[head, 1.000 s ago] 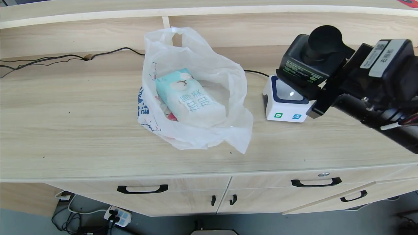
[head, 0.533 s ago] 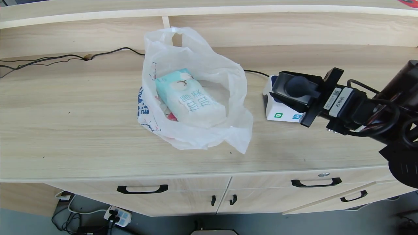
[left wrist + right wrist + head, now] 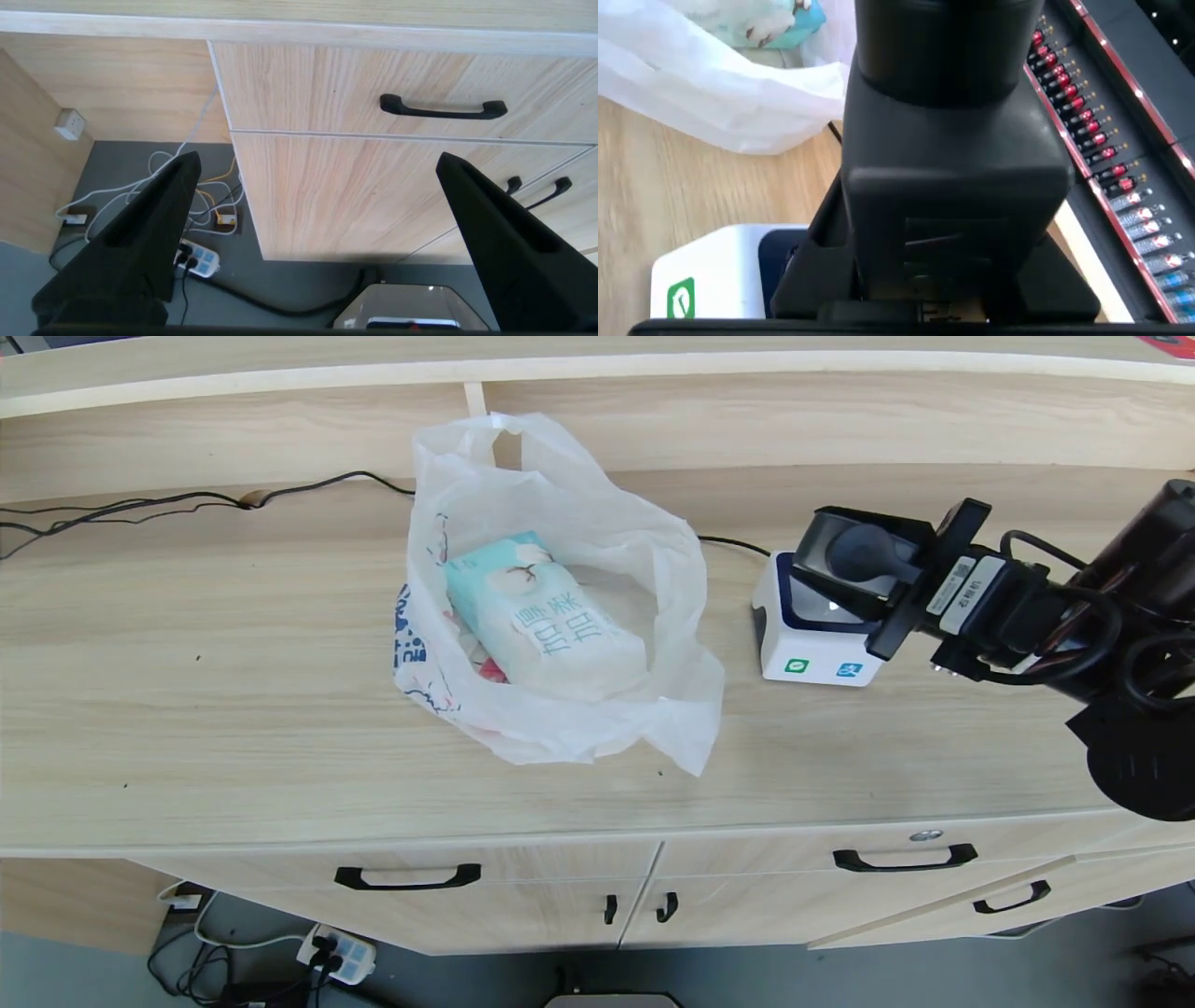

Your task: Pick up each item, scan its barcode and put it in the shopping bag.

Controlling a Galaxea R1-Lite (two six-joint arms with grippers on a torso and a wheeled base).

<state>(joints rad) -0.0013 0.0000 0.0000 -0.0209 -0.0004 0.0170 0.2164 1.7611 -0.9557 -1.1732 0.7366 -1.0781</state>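
Black item settles back over the scanner window

Black and capped with a round knob, the black item (image 3: 864, 560) hangs in the right claw (image 3: 882, 583), which is clamped on it just above the white scanner (image 3: 803, 649) on the counter (image 3: 233, 691). A second ago the same claw holds it high and close to the head camera. Half a second ago it dips low across the scanner's front face, hiding the window. Now it sits a little higher and farther back, and the lit window shows again under the item's lower edge. From the right wrist the item looms directly over the scanner's near corner.

That sweep reads as the scanning pass itself, so the barcode step looks to be in hand or just finishing; whether the code has registered, I cannot tell. The shopping bag (image 3: 597, 523) stands open to the scanner's left, apart from it, with a pale blue-and-white soft pack (image 3: 546, 621) already lying inside. What remains for this item is the carry across and the drop through the bag's mouth.

The left claw (image 3: 318, 163) is spread wide and holds nothing, a little above counter height and facing the drawer fronts (image 3: 374, 196).
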